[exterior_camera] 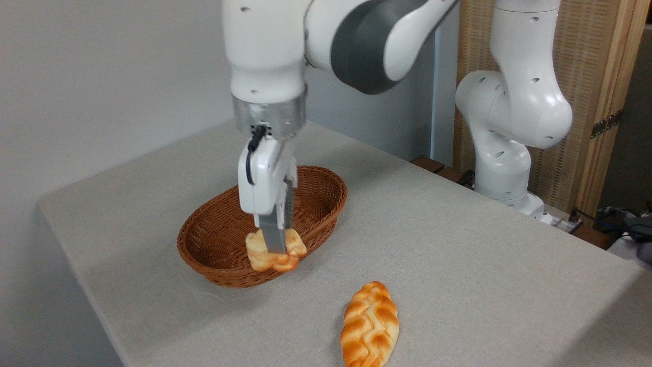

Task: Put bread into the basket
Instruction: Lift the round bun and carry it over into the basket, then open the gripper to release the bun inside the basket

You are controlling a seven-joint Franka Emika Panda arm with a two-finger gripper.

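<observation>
Camera view: gripper [275,250] clamped on the bread [275,251], held above the basket [326,196] near its front rim — release remains.

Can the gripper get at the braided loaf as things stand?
Probably not yet: the gripper is shut on the bun over the basket rim. The braided loaf lies apart on the table with nothing around it, so the way looks free once the bun is dropped.
</observation>
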